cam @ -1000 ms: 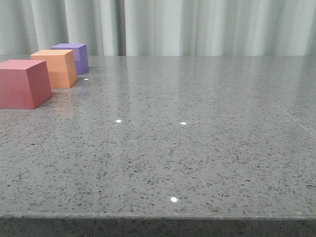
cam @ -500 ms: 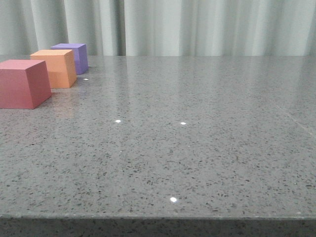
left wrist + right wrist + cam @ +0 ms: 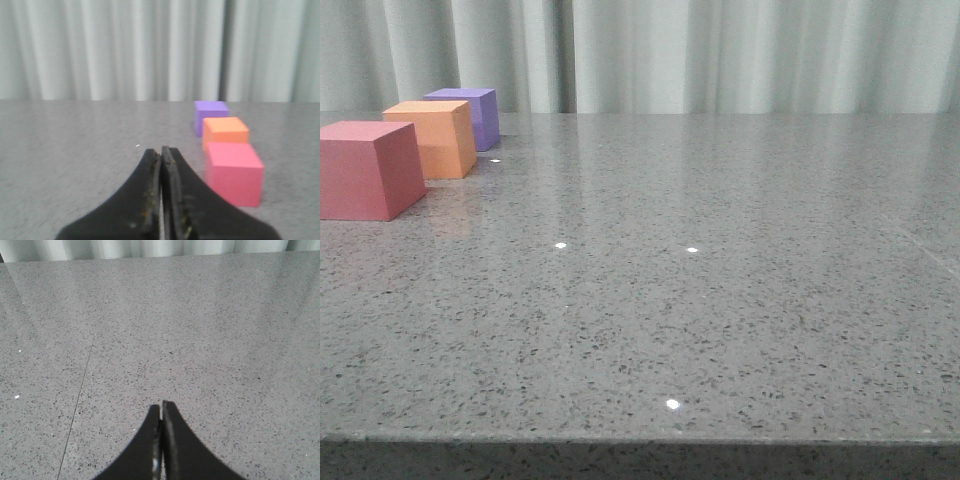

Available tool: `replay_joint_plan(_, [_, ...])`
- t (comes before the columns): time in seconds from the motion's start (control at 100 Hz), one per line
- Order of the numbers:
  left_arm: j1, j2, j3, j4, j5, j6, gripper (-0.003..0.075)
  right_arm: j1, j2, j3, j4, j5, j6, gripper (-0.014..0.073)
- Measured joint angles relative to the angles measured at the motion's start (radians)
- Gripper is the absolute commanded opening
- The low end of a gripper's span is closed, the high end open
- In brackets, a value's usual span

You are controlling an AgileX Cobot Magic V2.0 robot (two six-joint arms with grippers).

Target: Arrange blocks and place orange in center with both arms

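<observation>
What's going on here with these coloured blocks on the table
Nothing is being handled right now. Three cubes sit in a row at the far left of the grey table: the pinkish-red cube nearest, the orange cube in the middle, the purple cube farthest back. The left gripper is shut and empty, hanging short of the row. The right gripper is also shut and empty, above bare tabletop.

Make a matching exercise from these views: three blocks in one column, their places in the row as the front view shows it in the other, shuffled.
Things:
1. pinkish-red block
2. orange block
3. purple block

Places:
A. farthest back, nearest the curtain
B. nearest the camera
C. middle of the row

Pairs: 1-B, 2-C, 3-A
</observation>
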Motion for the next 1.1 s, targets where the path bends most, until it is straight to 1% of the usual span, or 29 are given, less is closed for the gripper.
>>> replay_joint_plan(0.1, [0.043,-0.061,0.066,0.002,-0.009,0.0,-0.0019,0.0,0.0,0.0,0.0,0.0,0.0,-0.0067])
replay_joint_plan(0.21, [0.054,-0.08,0.135,0.009,-0.027,0.0,-0.0019,0.0,0.0,0.0,0.0,0.0,0.0,-0.0067])
replay_joint_plan(0.36, [0.054,-0.08,0.215,0.026,-0.112,0.0,-0.0019,0.0,0.0,0.0,0.0,0.0,0.0,-0.0067])
replay_joint_plan(0.53, [0.054,-0.08,0.215,0.03,-0.222,0.0,-0.0019,0.0,0.0,0.0,0.0,0.0,0.0,-0.0067])
replay_joint_plan(1.1, [0.054,-0.08,0.215,0.031,-0.23,0.0,-0.0019,0.0,0.0,0.0,0.0,0.0,0.0,-0.0067])
